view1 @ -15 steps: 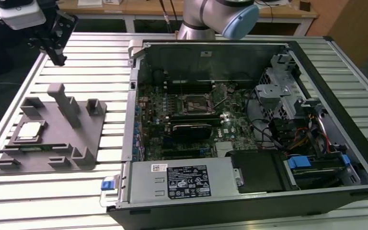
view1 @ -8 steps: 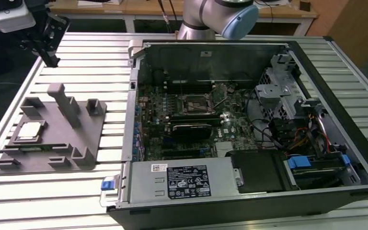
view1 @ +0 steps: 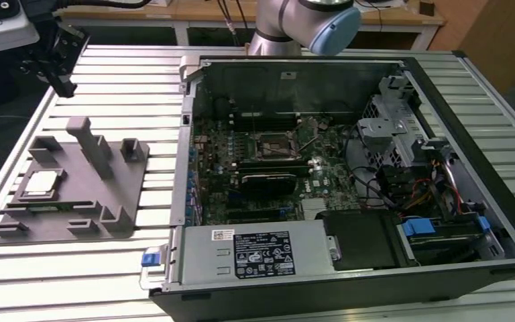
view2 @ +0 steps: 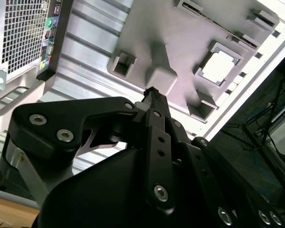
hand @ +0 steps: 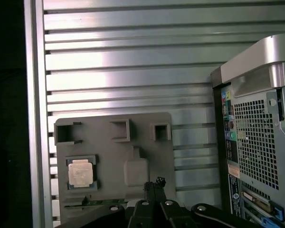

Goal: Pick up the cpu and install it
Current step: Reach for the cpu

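Gripper [hand: 155, 183] pressed together, empty, raised near grey fixture tray [hand: 109, 156], cpu [hand: 80, 172] flat in its pocket, likely kept located for pickup

You see a small square cpu [hand: 80, 172] with a dull, silvery metal top plate. The grey plastic fixture tray [hand: 104, 152] looks smooth and matt. The ribbed aluminium table [hand: 133, 71] shows a brushed sheen. The black gripper [view2: 152, 90] is matt, with shiny metal screw heads [view2: 161, 192].
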### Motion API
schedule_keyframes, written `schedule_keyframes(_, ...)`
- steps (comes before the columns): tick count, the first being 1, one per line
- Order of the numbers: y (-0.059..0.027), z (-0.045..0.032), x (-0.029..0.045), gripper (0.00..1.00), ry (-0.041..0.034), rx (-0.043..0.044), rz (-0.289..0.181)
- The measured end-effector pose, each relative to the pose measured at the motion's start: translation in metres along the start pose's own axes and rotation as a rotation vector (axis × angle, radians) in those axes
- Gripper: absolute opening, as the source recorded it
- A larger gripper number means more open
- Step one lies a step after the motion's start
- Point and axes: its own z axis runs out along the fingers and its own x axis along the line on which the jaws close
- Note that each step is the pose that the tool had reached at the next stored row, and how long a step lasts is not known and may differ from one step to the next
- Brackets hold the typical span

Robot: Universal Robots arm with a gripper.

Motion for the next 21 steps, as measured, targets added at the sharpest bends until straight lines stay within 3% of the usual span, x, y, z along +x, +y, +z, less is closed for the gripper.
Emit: schedule_keyframes(21, -0.0045, 0.0171, 0.0365, 0.11, 0.0, 0.0, 0.0)
